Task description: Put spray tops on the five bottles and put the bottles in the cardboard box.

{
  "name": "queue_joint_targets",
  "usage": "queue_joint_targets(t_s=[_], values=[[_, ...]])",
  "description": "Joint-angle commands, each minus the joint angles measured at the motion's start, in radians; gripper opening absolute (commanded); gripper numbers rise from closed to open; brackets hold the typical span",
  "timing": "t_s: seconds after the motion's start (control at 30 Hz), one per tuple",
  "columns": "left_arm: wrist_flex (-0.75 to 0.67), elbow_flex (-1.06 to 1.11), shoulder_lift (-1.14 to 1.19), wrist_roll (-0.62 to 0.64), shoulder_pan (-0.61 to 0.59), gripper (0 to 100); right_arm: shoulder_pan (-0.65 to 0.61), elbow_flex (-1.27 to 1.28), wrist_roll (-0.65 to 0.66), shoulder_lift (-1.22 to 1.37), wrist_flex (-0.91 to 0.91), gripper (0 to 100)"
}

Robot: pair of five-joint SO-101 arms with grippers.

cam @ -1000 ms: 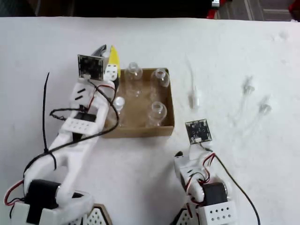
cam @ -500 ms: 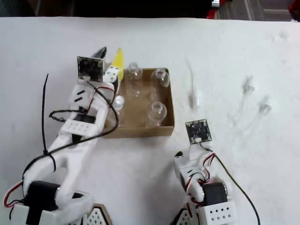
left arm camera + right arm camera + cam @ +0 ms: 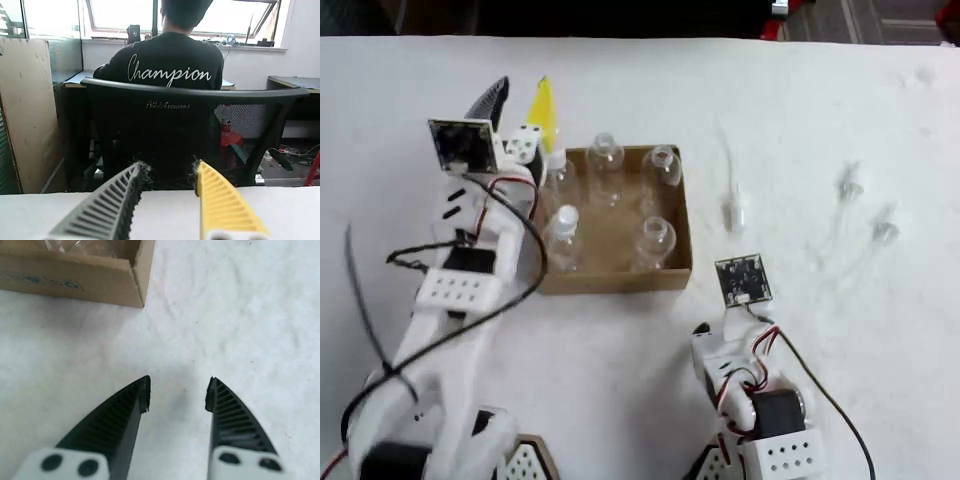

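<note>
The cardboard box (image 3: 682, 215) sits on the white worktop (image 3: 820, 110) with clear bottles (image 3: 657, 238) standing inside. The bottle (image 3: 563, 226) nearest the left arm carries a white top. The left hand (image 3: 517, 102) is at the box's far left corner, its grey and yellow fingers spread apart with nothing between them, and it points away from the box toward the worktop's far edge. The right hand (image 3: 177, 390) is low over bare worktop, its black fingers apart and empty, with the box's near right corner just ahead. Three loose spray tops (image 3: 733, 206) lie to the right of the box, apart from both hands.
</note>
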Motion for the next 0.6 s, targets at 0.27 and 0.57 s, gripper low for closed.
queue_joint_targets(t_s=[0.27,0.57], values=[[0.657,-0.014,-0.533,0.015,0.059,17,0.007,0.009,0.012,-0.002,0.007,16.3],[0.968,0.005,-0.688,0.015,0.081,17,0.007,0.009,0.012,-0.002,0.007,16.3]])
